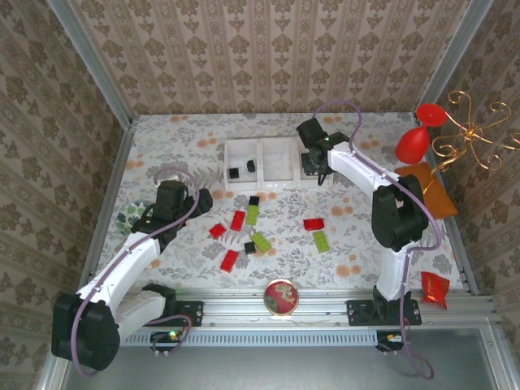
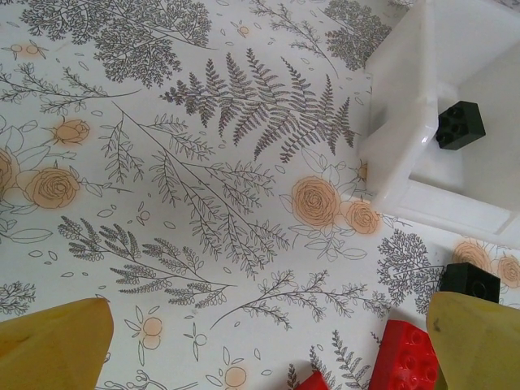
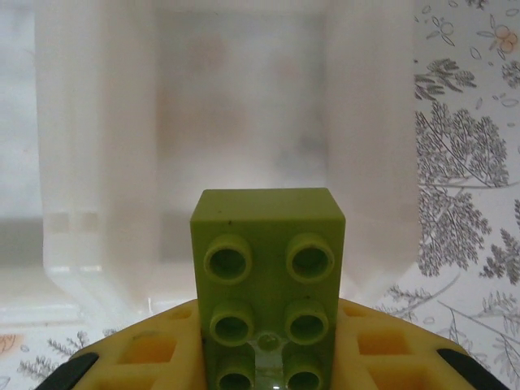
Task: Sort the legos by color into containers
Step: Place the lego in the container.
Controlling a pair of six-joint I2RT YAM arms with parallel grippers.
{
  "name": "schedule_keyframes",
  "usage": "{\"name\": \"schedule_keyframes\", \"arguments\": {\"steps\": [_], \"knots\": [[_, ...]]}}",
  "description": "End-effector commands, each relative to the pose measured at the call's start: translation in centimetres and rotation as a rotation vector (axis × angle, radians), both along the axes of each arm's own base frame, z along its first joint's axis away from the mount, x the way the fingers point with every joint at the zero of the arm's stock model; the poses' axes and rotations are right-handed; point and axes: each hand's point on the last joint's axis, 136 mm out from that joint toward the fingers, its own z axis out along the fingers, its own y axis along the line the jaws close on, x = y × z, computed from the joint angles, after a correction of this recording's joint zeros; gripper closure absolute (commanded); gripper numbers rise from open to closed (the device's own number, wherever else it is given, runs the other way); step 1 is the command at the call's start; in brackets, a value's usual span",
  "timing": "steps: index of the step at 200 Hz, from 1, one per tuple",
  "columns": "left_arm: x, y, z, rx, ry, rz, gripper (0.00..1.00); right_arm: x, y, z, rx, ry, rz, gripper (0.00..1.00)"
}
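One lime-green brick (image 3: 268, 268), studded glossy plastic, is pinched by the right tool (image 3: 265, 357) between yellow pads, at the right end of the translucent white tray (image 3: 97, 162). Two black bricks (image 1: 233, 173) lie in its left compartment. Left tool (image 2: 264, 345) spread wide over the floral desk (image 2: 203, 162), loose red bricks (image 2: 406, 357) just beside it.

Yellow fingers (image 2: 49, 345) apart, black lego (image 2: 460, 124) in tray (image 2: 402, 146), red legos (image 2: 404, 357), perhaps two, nearby
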Motion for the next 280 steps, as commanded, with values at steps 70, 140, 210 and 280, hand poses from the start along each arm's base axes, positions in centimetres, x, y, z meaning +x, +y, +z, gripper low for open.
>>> {"name": "schedule_keyframes", "arguments": {"steps": [70,140,210,280], "knots": [[-0.6,0.1,-0.9,-0.030,0.028,0.009,0.00,2.9,0.4,-2.6,-0.027,0.004,0.015,0.79],[-0.6,0.3,-1.0,-0.030,0.032,0.014,0.00,2.6,-0.1,-2.5,-0.046,0.001,0.002,0.62],[-0.6,0.5,-1.2,-0.025,0.040,0.024,0.00,1.8,-0.3,-0.5,-0.024,-0.041,-0.009,0.54],[-1.3,0.5,-1.5,0.013,0.082,0.001,0.00,-0.6,-0.4,1.9,0.028,-0.086,-0.041,0.45]]}}
